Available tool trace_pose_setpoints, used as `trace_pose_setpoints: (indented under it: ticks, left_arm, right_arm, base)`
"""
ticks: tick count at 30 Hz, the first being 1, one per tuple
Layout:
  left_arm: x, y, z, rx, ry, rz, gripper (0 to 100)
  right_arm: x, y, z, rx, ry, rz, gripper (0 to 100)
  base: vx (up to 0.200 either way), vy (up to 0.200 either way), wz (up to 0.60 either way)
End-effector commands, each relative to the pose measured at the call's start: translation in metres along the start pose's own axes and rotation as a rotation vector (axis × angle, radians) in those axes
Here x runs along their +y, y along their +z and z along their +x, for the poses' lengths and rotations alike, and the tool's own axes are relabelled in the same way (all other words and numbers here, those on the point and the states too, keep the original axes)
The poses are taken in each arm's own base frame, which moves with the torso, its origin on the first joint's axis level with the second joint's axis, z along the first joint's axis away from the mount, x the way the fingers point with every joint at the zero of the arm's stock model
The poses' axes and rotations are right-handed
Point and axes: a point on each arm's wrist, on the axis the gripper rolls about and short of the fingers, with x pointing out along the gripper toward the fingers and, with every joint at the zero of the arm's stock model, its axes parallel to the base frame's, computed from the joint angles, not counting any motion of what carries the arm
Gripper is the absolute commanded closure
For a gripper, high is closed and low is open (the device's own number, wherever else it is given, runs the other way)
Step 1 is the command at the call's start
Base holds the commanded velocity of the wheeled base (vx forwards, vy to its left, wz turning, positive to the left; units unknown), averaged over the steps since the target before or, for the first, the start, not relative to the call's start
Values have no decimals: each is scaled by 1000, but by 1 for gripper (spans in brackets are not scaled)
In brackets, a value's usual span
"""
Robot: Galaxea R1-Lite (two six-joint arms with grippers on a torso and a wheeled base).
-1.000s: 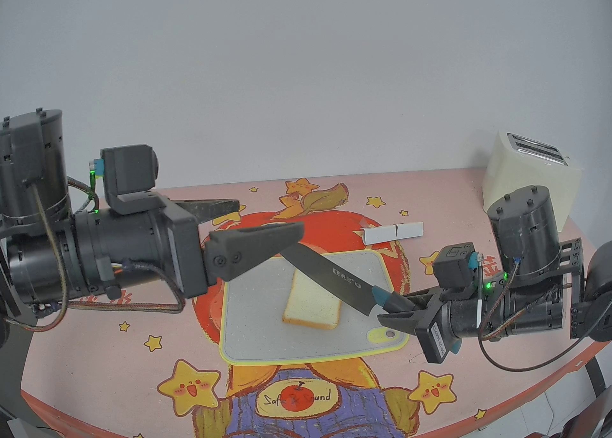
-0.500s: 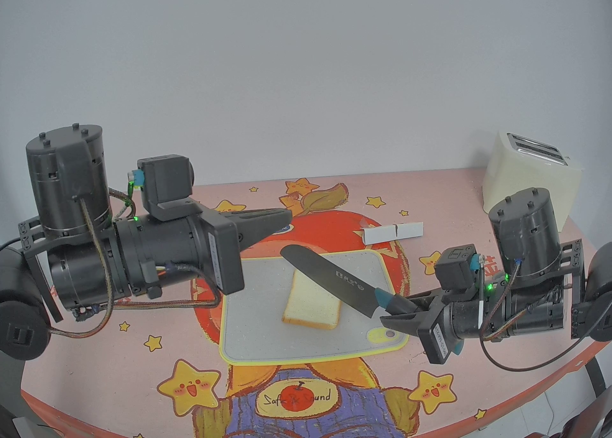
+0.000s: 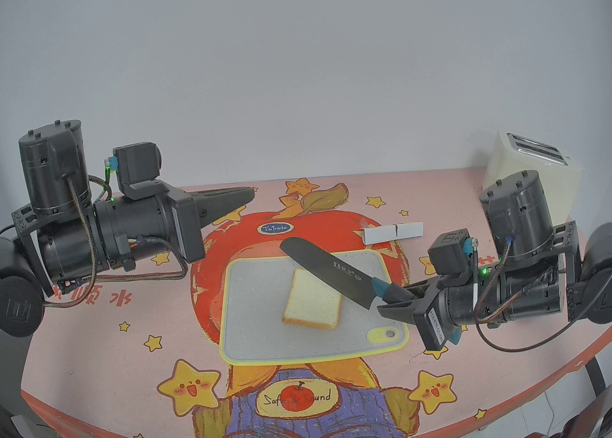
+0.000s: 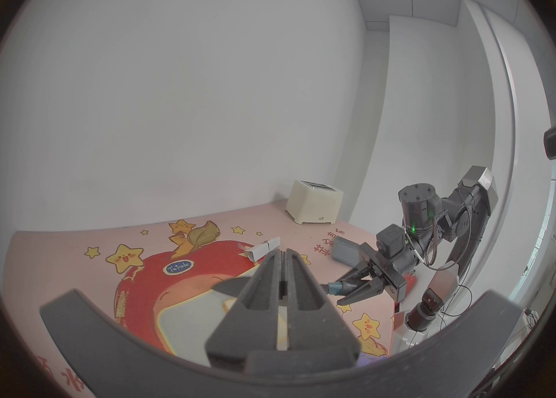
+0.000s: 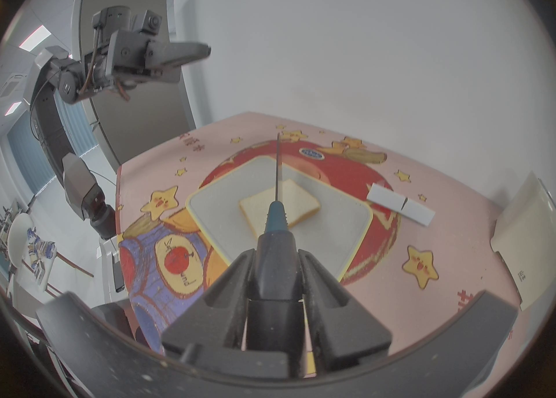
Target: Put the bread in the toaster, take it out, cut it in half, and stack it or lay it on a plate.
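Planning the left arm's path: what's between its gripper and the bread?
Head view: the tip of the knife hangs between left gripper and bread; otherwise bare table and cutting board.

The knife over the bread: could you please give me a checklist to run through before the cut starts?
1. Grip on the knife: right gripper, jaws shut on its handle. Ok.
2. Bread lying flat on the cutting board. Ok.
3. Blade lined up over the bread's middle, by the right wrist view. Ok.
4. Left gripper off the board, away from the blade. Ok.
5. Bread held steady: nothing holds it. Not ok.
6. Blade touching the bread: cannot tell.
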Motion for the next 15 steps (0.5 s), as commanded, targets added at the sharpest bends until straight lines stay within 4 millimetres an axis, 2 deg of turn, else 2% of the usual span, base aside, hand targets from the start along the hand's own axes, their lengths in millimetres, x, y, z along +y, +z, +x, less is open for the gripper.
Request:
trace_pose_setpoints:
  ticks: [1, 15]
  left_arm:
    - [3, 3, -5, -16, 14, 1, 100]
    - [4, -3, -5, 7, 16, -7, 100]
  right_arm:
    - [3, 1, 0, -1, 11, -5, 100]
    - [6, -15, 5, 54, 21, -9, 100]
  base:
    - [0, 0, 0]
    - [0, 0, 0]
